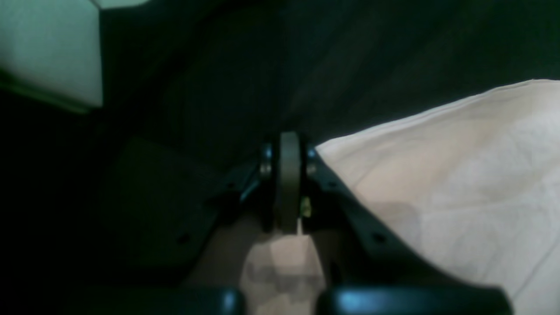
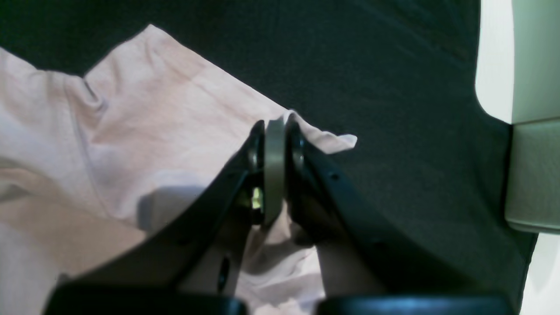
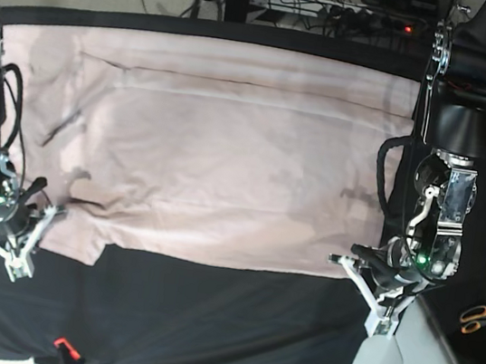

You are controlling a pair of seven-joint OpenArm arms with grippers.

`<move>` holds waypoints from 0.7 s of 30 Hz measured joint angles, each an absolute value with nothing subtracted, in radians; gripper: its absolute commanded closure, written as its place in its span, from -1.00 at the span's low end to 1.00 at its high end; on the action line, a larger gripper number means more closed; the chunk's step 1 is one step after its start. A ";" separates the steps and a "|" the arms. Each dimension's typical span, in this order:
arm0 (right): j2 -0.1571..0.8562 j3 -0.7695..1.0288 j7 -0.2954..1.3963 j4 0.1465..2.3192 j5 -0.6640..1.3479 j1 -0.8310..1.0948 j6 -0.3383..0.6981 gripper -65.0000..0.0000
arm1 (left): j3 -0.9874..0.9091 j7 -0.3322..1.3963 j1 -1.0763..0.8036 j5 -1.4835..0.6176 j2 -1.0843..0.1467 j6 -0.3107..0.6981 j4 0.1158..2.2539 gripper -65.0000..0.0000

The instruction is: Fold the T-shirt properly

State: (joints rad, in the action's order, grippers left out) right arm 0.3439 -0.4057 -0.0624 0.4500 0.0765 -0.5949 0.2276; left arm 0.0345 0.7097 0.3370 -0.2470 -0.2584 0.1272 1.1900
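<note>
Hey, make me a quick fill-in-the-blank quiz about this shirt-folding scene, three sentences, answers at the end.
1. The T-shirt lies spread on a ____ table cloth.
2. The right gripper is shut on the shirt's ____.
3. Orange-handled ____ lie at the base view's right edge.

Answers: black; edge; scissors

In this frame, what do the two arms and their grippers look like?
Both arms are black and bulky, with loose black cables looping beside them. The left gripper and the right gripper have black angled fingers with pale, whitish parts below. A small green light shows near each wrist. Up close, grey pads line the black fingers.
</note>
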 measured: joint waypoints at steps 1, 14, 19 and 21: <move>0.344 -0.421 -0.080 0.413 0.076 -0.613 0.228 0.97 | 0.035 0.712 0.335 -0.247 -0.258 0.127 1.190 1.00; 0.346 -0.537 -0.266 0.276 0.073 -0.685 0.220 0.95 | 0.035 0.715 0.335 -0.247 -0.260 0.127 1.189 1.00; 0.344 -0.537 -0.270 0.263 0.073 -0.689 0.220 0.95 | 0.035 0.710 0.311 -0.247 -0.263 0.128 1.193 1.00; 0.344 -0.537 -0.267 0.257 0.071 -0.695 0.180 0.95 | 0.035 0.716 0.308 -0.247 -0.263 0.127 1.193 1.00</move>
